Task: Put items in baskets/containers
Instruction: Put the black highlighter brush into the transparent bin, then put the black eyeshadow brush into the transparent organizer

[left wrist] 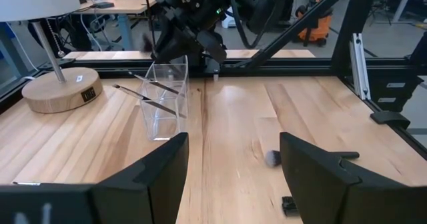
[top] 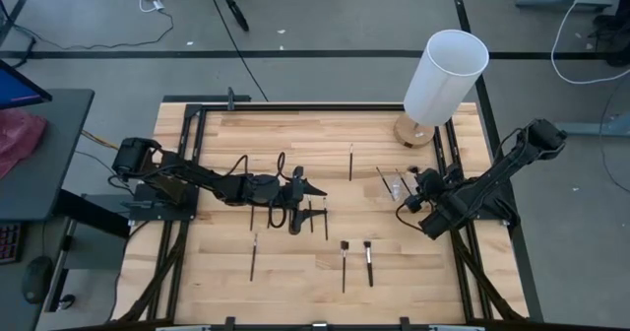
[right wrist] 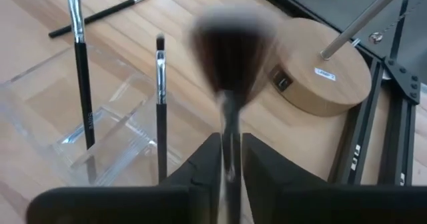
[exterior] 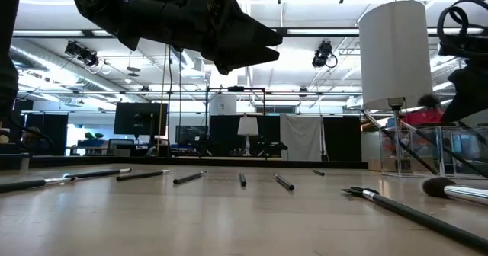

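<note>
Two brushes [right wrist: 83,71] already stand in the clear holder [left wrist: 163,101] at about three o'clock on the counter [top: 295,292], just beside the lamp base [left wrist: 60,91]. Right claw [right wrist: 230,161] hangs over the holder with a fluffy brush [right wrist: 230,57] upright between its fingers, though whether it is clamped or letting go cannot be told. Left claw [left wrist: 233,164] waits near the centre, fingers apart and empty. Roughly eight brushes [top: 344,264] lie loose from six to twelve o'clock, so most of the job looks left to do
</note>
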